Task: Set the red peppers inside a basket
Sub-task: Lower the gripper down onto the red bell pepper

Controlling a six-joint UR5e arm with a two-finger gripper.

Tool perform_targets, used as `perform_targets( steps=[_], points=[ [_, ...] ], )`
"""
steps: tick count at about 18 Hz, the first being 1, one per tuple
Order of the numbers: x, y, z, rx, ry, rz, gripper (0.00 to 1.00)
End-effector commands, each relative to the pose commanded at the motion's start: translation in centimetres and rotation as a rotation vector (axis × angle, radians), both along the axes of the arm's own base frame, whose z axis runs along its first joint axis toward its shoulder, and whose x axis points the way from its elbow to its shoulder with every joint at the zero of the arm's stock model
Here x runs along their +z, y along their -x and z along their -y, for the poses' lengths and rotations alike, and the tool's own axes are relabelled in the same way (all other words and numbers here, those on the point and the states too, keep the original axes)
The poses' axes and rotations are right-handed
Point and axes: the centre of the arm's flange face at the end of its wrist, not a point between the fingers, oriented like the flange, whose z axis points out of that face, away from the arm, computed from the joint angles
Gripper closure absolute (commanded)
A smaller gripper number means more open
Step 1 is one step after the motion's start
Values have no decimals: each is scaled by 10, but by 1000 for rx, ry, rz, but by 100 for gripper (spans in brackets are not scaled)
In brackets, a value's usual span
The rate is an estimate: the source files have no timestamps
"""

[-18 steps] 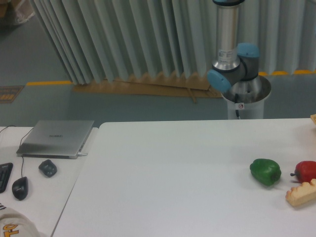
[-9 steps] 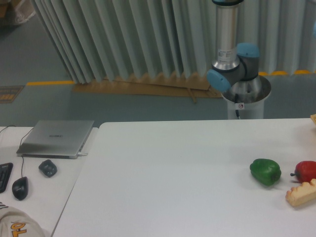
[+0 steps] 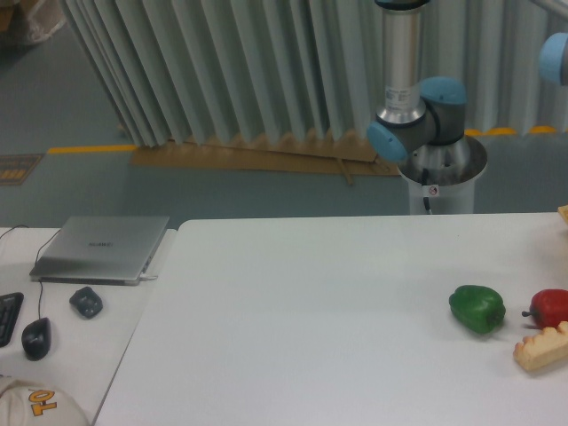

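While the glossy red bell pepper point(image 3: 551, 308) sits at the right edge of the white surface point(image 3: 319, 311), partly cut off by the frame, its short dark stem points left toward the shiny green bell pepper point(image 3: 477, 308) lying near it but apart. Just in front of the red one rests a tan, notched bread-like piece point(image 3: 541, 348), close enough that contact cannot be judged. Behind the surface rises the silver arm with blue joint caps point(image 3: 410, 106); its claw is out of view. On a separate desk at left lie a closed grey laptop point(image 3: 101, 249) and two dark computer mice point(image 3: 86, 302)
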Motion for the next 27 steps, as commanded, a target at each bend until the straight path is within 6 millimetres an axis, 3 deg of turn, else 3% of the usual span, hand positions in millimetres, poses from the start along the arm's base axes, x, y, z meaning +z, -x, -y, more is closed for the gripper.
perform_targets(
  steps=[6, 10, 20, 27],
  points=[
    [-17, -18, -46, 43, 79, -26, 0],
    [-42, -30, -76, 31, 165, -59, 0],
    [-103, -10, -90, 19, 202, -42, 0],
    [-128, -20, -106, 45, 246, -44, 0]
  ],
)
